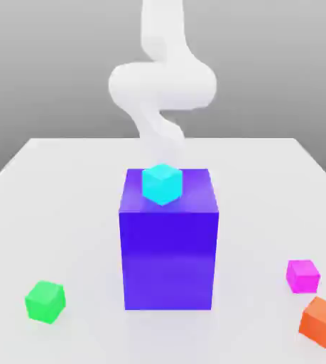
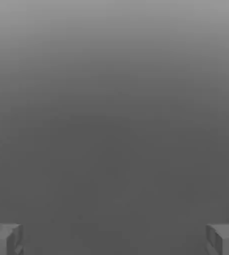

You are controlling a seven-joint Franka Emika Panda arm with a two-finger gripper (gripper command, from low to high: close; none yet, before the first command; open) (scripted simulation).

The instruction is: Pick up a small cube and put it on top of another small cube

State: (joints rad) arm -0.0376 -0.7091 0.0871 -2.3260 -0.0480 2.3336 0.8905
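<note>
Sitting nr orange cube [image 1: 322, 320]: small cube [image 1: 303, 275] (gripper [image 2: 114, 239] spread wide).

Smooth white arm [image 1: 162, 85] (grey fingers [image 2: 4, 239], sq. tips)

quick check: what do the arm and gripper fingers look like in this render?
The arm is plain white with smooth, rounded, tube-like links; no cables, logos or markings show. In the hand view, the gripper has two blocky, dark grey fingertips with squared edges, each with a small white patch at its outer upper corner. No pads or labels can be made out.
</note>
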